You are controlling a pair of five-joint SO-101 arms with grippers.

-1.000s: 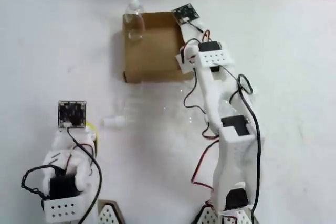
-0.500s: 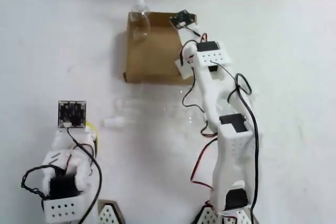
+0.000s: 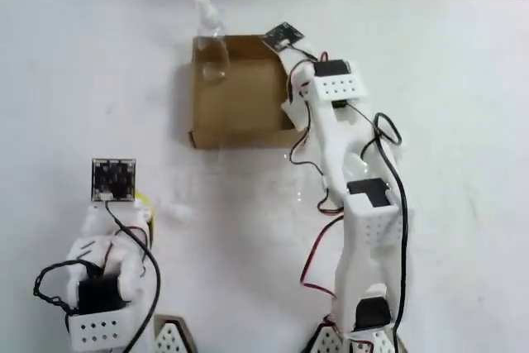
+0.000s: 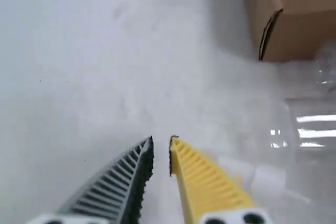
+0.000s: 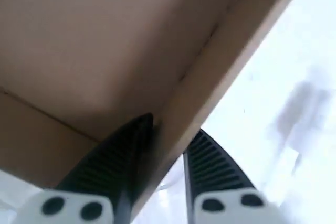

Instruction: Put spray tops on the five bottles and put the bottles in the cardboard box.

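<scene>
The cardboard box (image 3: 240, 93) lies open on the white table. A clear bottle (image 3: 211, 39) with a spray top leans at its far left corner. My right gripper (image 5: 168, 129) is shut on the box's right wall (image 5: 210, 72), one finger inside and one outside; from above it sits at that wall (image 3: 289, 72). My left gripper (image 4: 161, 142) hovers low over bare table, grey and yellow fingers together with nothing between them. A clear bottle (image 4: 310, 129) lies beside it, near the box corner (image 4: 275, 30). A loose white spray top (image 3: 173, 208) lies in front of the box.
The left arm (image 3: 107, 270) is at the near left of the table and the right arm (image 3: 364, 229) runs up the right side. Faint clear bottles (image 3: 306, 179) lie between the box and the arms. Bare table stretches left of the box.
The box has slid toward the arms and slightly left, drawn by the right gripper on its wall. The bottle at its far corner shifted with it. The left arm has not moved.
</scene>
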